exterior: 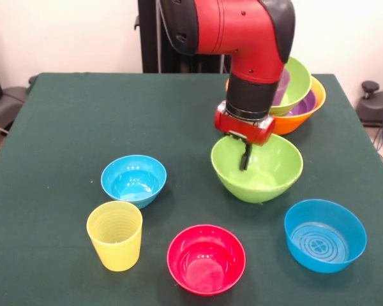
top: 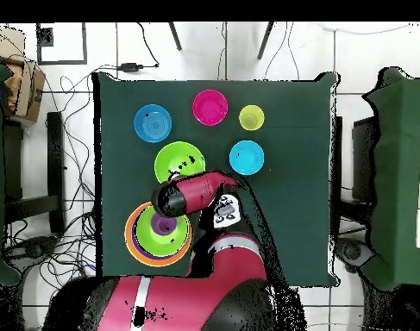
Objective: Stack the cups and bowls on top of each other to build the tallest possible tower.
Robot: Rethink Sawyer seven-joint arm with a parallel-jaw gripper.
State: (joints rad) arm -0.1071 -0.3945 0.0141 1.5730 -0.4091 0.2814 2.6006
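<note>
Pink-red bowl sits nearest on green table.

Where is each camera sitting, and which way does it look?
Front view: across the table from the robot, facing it; shows the red arm and gripper dipping into a green bowl.
Overhead view: above the table, looking straight down; shows the arm and base.
Both show the green bowl, the tower, yellow cup and pink bowl.
</note>
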